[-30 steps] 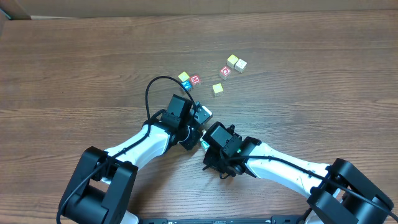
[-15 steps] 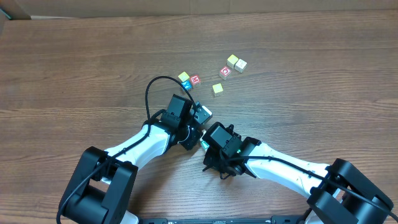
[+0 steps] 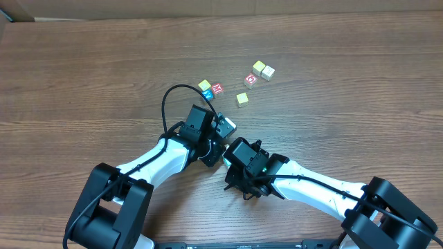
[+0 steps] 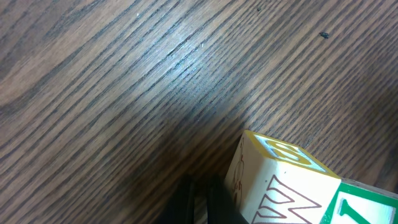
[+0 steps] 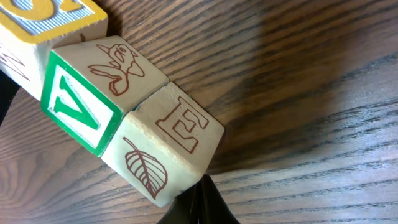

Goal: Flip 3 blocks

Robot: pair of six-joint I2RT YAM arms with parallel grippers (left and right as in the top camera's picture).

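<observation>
Left gripper [image 4: 198, 198]: reaches in from 8 o'clock. Its fingers are pressed together into one dark wedge and hold nothing. It looks set to prod rather than pinch.

Yellow-framed block [image 4: 280, 180]: lies just off the left gripper at 2 o'clock, a zigzag on its near face. Whether the wedge touches it cannot be told.

Blocks [image 3: 228, 126]: the three sit at the middle of the table, between the two grippers. They touch in a short row, probably so each can be tipped in turn.

V block [image 5: 81, 102]: the middle one, with a green-framed letter on its side and a red-brown bird on top.

E block [image 5: 180, 134]: the end one, with the letter on top and a leaf on its side.

Right gripper [image 5: 200, 198]: comes in from 4 o'clock. Its fingers are also closed to a point, empty, at the E block's lower corner. It is too close to tell contact from a gap. That low placing suggests a lever for rolling the block over.

Cubes [image 3: 241, 99]: seven loose ones lie scattered between 11 and 1 o'clock of the row, well apart from it. They have yellow, red, blue and cream tops.

Table [image 3: 83, 69]: dark wood grain, flat and matte, so a tipped block should settle without skidding.

Room: only a pale strip shows beyond the far edge at 12 o'clock.
</observation>
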